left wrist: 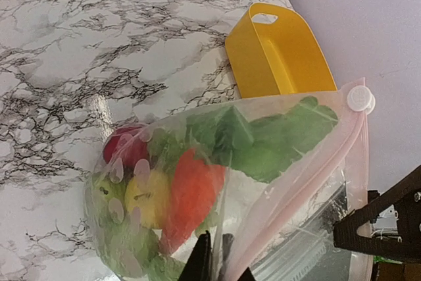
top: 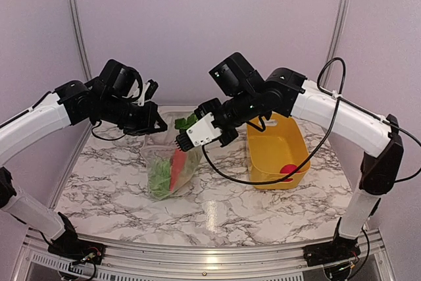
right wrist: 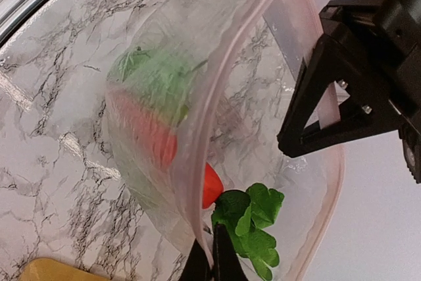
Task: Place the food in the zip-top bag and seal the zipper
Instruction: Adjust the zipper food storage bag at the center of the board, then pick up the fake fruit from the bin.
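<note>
The zip-top bag (top: 170,169) hangs above the marble table, held up between both grippers. Food shows through its film: a red apple (left wrist: 125,146), a yellow lemon (left wrist: 148,199), an orange-red piece (left wrist: 191,195) and green leaves (left wrist: 263,143). My left gripper (left wrist: 218,260) is shut on the bag's film beside the pink zipper (left wrist: 316,169), whose white slider (left wrist: 360,98) sits at the far end. My right gripper (right wrist: 212,262) is shut on the zipper strip (right wrist: 220,77), next to a green leafy top (right wrist: 253,228) at the mouth. From above, the left gripper (top: 160,125) and right gripper (top: 181,141) are close together.
A yellow plastic basket (top: 263,162) stands to the right of the bag with one red item (top: 289,169) inside. The marble table (top: 217,208) spreads in front of the bag. Pale lavender walls and metal frame posts enclose the back and sides.
</note>
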Motion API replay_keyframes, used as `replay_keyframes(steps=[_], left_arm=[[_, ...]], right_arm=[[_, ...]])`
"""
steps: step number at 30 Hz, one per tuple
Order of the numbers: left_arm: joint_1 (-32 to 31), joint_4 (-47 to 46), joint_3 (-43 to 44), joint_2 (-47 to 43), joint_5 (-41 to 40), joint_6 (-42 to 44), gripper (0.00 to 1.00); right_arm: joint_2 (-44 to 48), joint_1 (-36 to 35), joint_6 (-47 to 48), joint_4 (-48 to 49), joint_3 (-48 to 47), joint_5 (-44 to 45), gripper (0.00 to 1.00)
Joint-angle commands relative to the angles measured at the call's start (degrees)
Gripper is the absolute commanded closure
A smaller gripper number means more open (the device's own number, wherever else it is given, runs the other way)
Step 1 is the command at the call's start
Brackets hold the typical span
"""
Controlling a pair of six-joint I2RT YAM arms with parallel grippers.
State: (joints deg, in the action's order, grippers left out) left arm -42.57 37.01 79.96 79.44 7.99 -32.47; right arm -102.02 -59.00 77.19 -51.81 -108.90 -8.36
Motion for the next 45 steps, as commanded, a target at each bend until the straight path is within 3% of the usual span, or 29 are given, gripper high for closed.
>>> replay_keyframes(steps=[1,4,8,12,19,25,31,36,42,45], left_arm=[[0.2,5.4,5.2,2.9,-1.2,1.5,0.98],[-0.1,5.6,9.7,2.9,-4.5,1.9,1.00],[-0.1,4.8,11.9,2.3,-7.0,3.0,1.00],[-0.1,5.0,10.2,3.5,-5.0,3.3,1.00],[-0.1,4.7,7.7,4.5,-4.8,2.6,1.00],[-0.1,4.4,7.6,4.7,-4.7,3.0,1.00],[-0.1,4.4,7.7,4.8,-4.1,3.5,1.00],[-0.1,4.4,7.0,4.2,-4.1,3.5,1.00],[-0.1,4.1,5.7,3.5,-4.3,3.1,1.00],[-0.1,3.9,5.2,3.3,-4.4,3.1,1.00]], right_arm=[[1.5,-0.6,-0.6,1.4,0.0,0.1,1.00],[1.8,-0.6,-2.8,0.5,-1.7,-1.1,1.00],[1.7,0.4,-8.0,-1.9,-4.7,-4.0,0.67],[1.9,5.3,-12.3,-8.3,-9.3,-12.0,0.55],[6.8,13.5,-17.9,-11.7,-6.1,-17.6,0.51],[7.8,25.6,-24.1,-12.3,1.8,-23.2,0.56],[5.5,35.6,-21.6,-16.0,10.3,-24.1,0.68],[3.3,41.6,-18.6,-17.7,15.2,-22.2,0.70],[2.2,42.6,-19.3,-16.2,20.7,-11.9,0.64],[0.7,42.6,-20.6,-16.3,21.5,-9.0,0.53]])
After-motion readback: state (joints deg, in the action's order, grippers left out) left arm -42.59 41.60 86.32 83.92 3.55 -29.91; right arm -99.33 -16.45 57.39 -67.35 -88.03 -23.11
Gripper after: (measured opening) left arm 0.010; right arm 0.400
